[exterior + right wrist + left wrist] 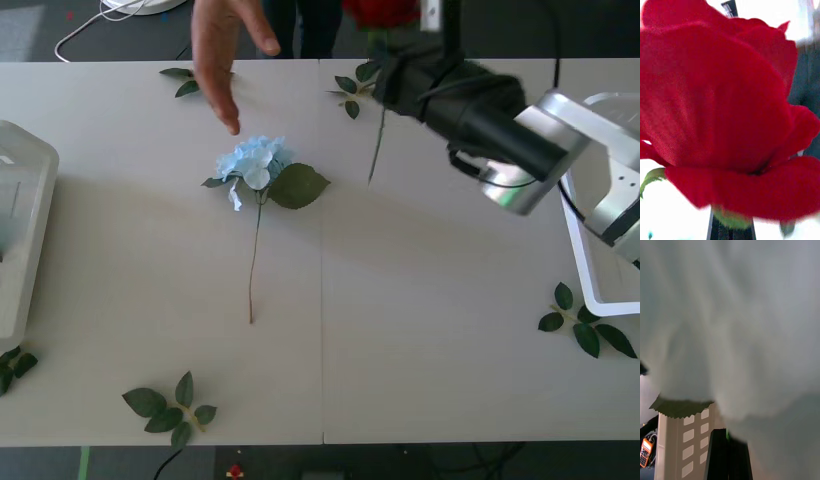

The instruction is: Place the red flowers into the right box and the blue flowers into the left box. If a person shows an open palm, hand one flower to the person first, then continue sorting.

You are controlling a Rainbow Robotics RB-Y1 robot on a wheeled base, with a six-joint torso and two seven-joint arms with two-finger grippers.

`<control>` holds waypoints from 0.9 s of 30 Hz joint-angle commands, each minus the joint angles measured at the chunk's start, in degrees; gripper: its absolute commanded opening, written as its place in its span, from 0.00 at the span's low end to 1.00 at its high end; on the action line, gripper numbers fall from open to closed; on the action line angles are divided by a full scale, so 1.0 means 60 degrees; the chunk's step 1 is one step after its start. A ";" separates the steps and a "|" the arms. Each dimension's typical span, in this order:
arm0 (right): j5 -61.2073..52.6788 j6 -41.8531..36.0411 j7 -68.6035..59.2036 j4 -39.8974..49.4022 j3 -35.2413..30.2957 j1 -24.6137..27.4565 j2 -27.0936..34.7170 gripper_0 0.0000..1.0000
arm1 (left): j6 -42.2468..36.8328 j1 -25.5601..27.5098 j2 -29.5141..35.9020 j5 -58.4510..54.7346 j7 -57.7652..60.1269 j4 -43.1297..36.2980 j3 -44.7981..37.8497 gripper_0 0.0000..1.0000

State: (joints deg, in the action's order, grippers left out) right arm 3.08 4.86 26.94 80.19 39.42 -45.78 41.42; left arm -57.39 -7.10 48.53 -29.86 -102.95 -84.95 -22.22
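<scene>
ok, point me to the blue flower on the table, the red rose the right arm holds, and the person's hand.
blue flower [253, 161], front view, on the pale petal cluster.
red rose [715, 112], right wrist view, on the big front petal.
hand [215, 55], front view, on the palm area above the fingers.

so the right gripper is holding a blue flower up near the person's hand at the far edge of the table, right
Not quite. The flower in the right gripper is a red flower, not a blue one; the right wrist view shows its red petals close up. The rest holds: in the front view it is raised near the person's hand at the far edge of the table. A blue flower lies on the table.
</scene>
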 commanded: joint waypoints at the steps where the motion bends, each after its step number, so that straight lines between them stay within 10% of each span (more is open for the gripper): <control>1: 0.0395 0.0875 -0.0153 0.0361 -0.0900 -0.0120 -0.0297 0.00 | 0.0117 0.0069 0.0320 0.0098 -0.0434 -0.0110 0.0056 0.00; 27: 0.0116 0.1652 0.0403 0.0449 -0.1032 -0.1453 -0.1513 0.00 | 0.0117 0.0069 0.0320 0.0098 -0.0434 -0.0110 0.0056 0.00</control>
State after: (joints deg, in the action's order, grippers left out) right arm 3.99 14.34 27.40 80.90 33.94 -51.56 33.70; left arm -57.39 -7.10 48.53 -29.86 -102.95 -84.95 -22.22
